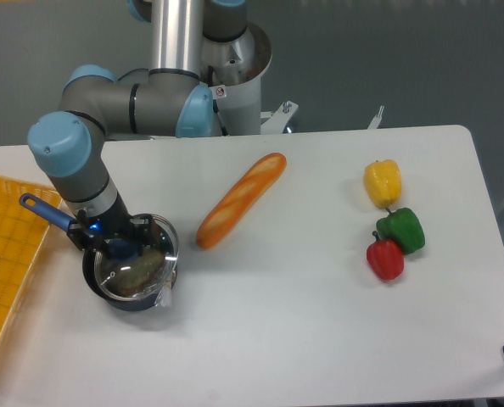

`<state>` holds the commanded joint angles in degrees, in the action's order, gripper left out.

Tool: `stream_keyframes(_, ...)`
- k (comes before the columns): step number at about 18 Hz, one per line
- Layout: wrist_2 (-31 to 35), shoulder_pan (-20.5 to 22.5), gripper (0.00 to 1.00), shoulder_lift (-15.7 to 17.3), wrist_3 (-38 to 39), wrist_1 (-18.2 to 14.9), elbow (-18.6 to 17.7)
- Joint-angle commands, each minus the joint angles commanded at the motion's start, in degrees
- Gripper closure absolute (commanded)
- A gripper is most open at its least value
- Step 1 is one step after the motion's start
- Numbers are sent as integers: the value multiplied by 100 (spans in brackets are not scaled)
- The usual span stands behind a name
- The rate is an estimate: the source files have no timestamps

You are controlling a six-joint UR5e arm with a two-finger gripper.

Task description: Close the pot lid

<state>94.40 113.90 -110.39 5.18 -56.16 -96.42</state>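
The pot [108,292] is a small black saucepan at the table's left, its blue handle [44,210] pointing up-left over the yellow tray. The pot lid [150,270], clear glass with a thin metal rim, lies over the pot's mouth, slightly tilted and shifted a little to the right. My gripper [120,248] points straight down on the lid's middle and hides the knob. Its fingers look closed around the knob, though the gripper body covers most of them.
A yellow mesh tray [6,271] lies at the left edge, under the pot handle. A baguette [239,199] lies diagonally just right of the pot. A yellow pepper [383,181], a green pepper [402,229] and a red pepper [386,259] sit at the right.
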Motion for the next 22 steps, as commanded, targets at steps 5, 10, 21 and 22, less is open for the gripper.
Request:
stream_keyframes(5,-97,44,39,0,0,0,-9)
stream_keyframes(10,-114,36,39,0,9,9,-18)
stream_keyframes(21,-106,79,39,79,0,-9,-26)
stream_keyframes(22,-106,79,39,79,0,-9,-26)
